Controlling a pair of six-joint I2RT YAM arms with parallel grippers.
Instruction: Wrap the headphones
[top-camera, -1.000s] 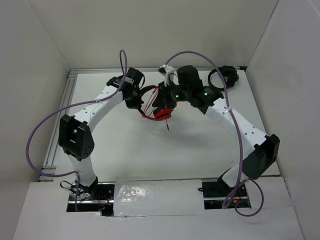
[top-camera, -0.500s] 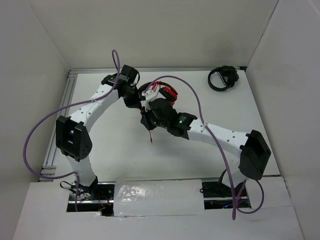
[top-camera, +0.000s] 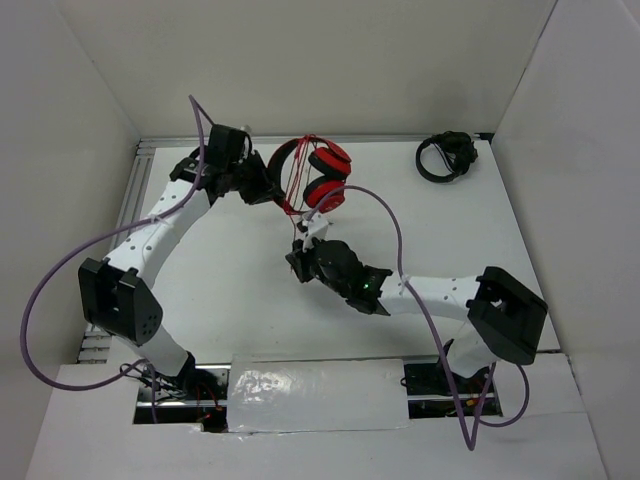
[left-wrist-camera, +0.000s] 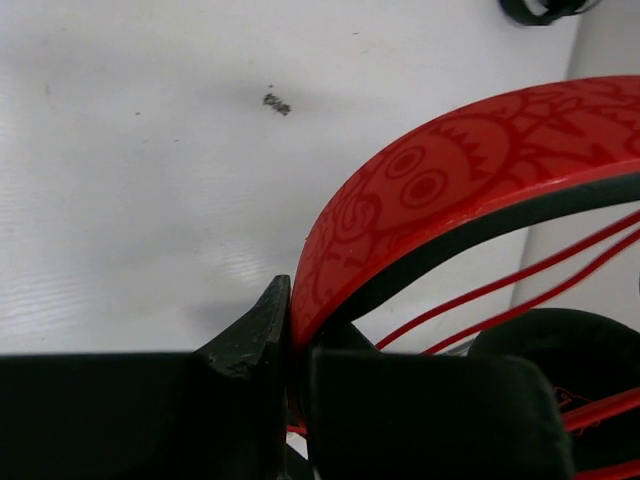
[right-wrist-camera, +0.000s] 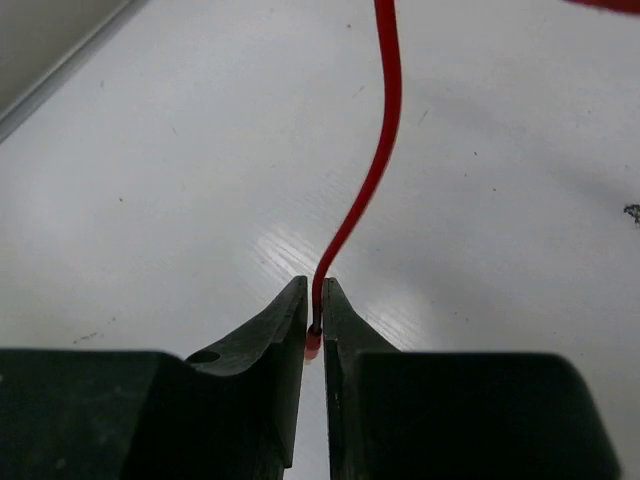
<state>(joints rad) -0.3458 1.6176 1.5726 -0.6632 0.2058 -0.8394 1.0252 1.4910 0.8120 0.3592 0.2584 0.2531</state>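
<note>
The red headphones (top-camera: 325, 175) hang at the back middle of the table, their earcups facing right. My left gripper (top-camera: 272, 190) is shut on the red, black-lined headband (left-wrist-camera: 430, 190); in the left wrist view that gripper (left-wrist-camera: 298, 340) pinches the band's end, with cable loops and a black ear pad (left-wrist-camera: 570, 350) to the right. The thin red cable (right-wrist-camera: 385, 120) runs down from the headphones to my right gripper (right-wrist-camera: 314, 300), whose narrow jaws hold the cable's tip. From above, the right gripper (top-camera: 297, 258) sits below the headphones, low over the table.
All-black headphones (top-camera: 445, 157) lie at the back right corner, their edge also showing in the left wrist view (left-wrist-camera: 540, 8). White walls close in the table on three sides. A metal rail (top-camera: 140, 190) runs along the left edge.
The right arm swung from the back down toward the near middle, drawing the cable's end with it. The left arm carried the headphones up and slightly back, and they now show uncovered.
</note>
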